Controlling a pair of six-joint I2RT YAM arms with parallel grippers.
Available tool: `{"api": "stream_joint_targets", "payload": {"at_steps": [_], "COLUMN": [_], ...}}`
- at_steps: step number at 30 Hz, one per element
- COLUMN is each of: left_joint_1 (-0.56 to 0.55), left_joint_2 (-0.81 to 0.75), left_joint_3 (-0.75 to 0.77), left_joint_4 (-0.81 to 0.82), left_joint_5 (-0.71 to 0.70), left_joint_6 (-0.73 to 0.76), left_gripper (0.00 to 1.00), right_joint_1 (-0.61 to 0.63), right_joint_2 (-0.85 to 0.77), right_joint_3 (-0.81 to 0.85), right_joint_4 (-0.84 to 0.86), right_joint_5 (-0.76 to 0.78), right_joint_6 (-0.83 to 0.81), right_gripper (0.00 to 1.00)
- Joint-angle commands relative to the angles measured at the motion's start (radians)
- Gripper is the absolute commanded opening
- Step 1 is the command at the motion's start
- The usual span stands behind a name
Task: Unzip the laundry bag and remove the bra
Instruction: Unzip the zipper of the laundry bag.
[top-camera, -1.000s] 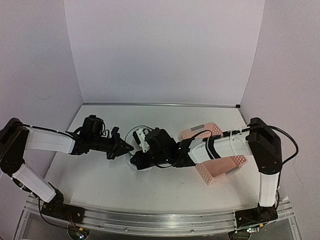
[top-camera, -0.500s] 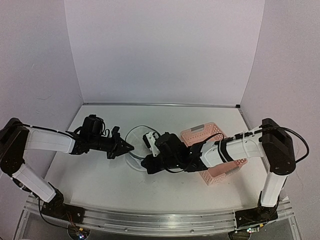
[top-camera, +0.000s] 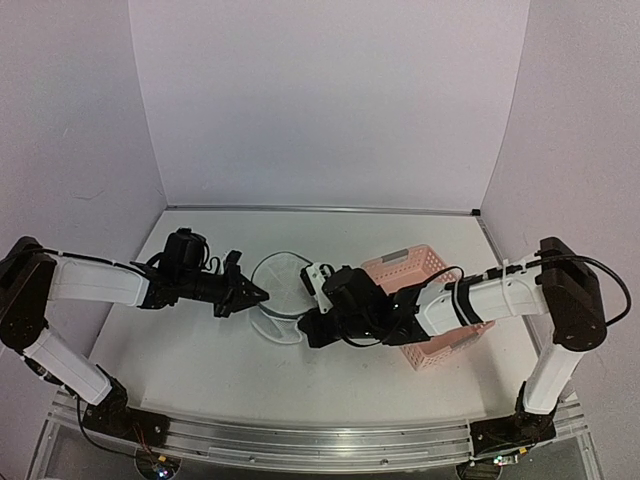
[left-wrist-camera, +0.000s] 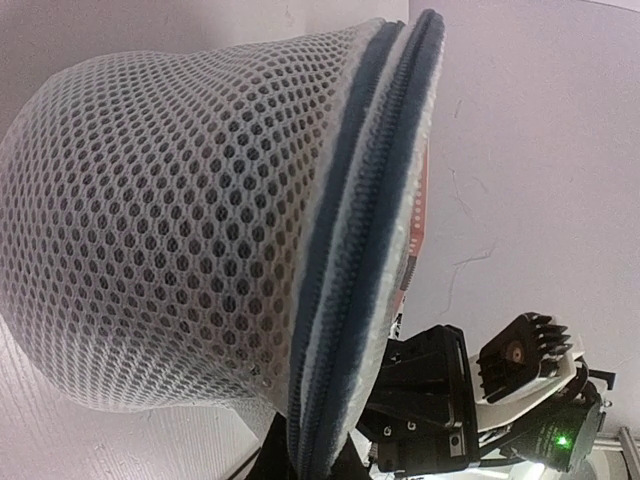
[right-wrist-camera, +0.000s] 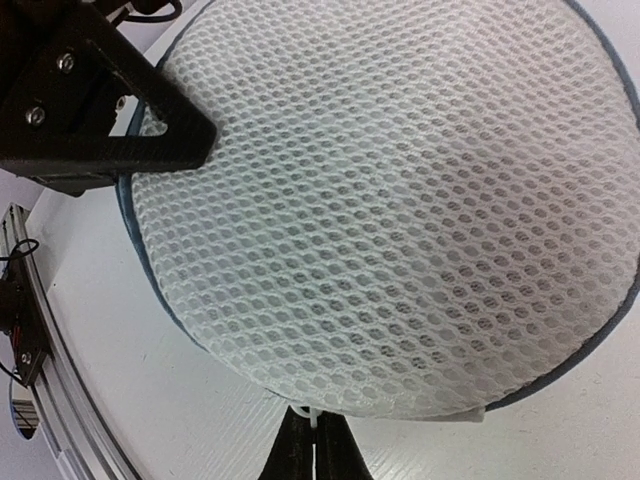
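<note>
The laundry bag (top-camera: 281, 283) is a white mesh pouch with a dark zipper rim, held up above mid-table. My left gripper (top-camera: 257, 296) is shut on the rim at its left side; in the left wrist view the dark zipper rim (left-wrist-camera: 345, 300) runs down between the fingers of my left gripper (left-wrist-camera: 318, 455). My right gripper (top-camera: 308, 331) is at the bag's near right edge. In the right wrist view my right gripper (right-wrist-camera: 314, 442) is shut on a small white zipper pull (right-wrist-camera: 318, 418) under the mesh face (right-wrist-camera: 400, 200). The bra is hidden.
A pink perforated basket (top-camera: 405, 260) stands right of the bag, partly under my right arm. The left gripper's black finger (right-wrist-camera: 110, 110) shows at the top left of the right wrist view. White walls close the table at back and sides.
My right gripper has drawn back to the right along the bag's rim, uncovering more of the bag. The left arm has not moved.
</note>
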Motion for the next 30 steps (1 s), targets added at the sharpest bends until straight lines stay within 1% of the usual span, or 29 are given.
{"api": "stream_joint_targets", "payload": {"at_steps": [1, 9, 13, 17, 20, 28, 30], "left_joint_1": [0.004, 0.001, 0.000, 0.000, 0.000, 0.000, -0.001], "left_joint_2": [-0.052, -0.045, -0.039, -0.030, -0.030, -0.018, -0.016], "left_joint_3": [0.026, 0.045, 0.050, 0.056, 0.058, 0.052, 0.053], "left_joint_4": [0.038, 0.027, 0.021, 0.019, 0.018, 0.014, 0.012], "left_joint_5": [0.057, 0.084, 0.084, 0.081, 0.076, 0.071, 0.073], "left_joint_6": [0.048, 0.070, 0.075, 0.078, 0.081, 0.091, 0.099], "left_gripper": [0.00, 0.00, 0.00, 0.00, 0.00, 0.00, 0.00], "right_joint_1": [-0.033, -0.060, -0.061, -0.062, -0.061, -0.062, -0.062], "right_joint_2": [-0.073, -0.108, -0.105, -0.091, -0.091, -0.169, -0.201], "right_joint_3": [-0.019, -0.042, -0.038, -0.026, -0.026, -0.051, -0.052], "right_joint_4": [-0.027, -0.052, -0.053, -0.042, -0.034, -0.035, -0.052], "right_joint_5": [0.066, 0.081, 0.053, -0.017, -0.045, -0.035, -0.019], "right_joint_6": [-0.032, -0.058, -0.072, -0.093, -0.108, -0.145, -0.164], "right_gripper": [0.00, 0.00, 0.00, 0.13, 0.20, 0.37, 0.43]}}
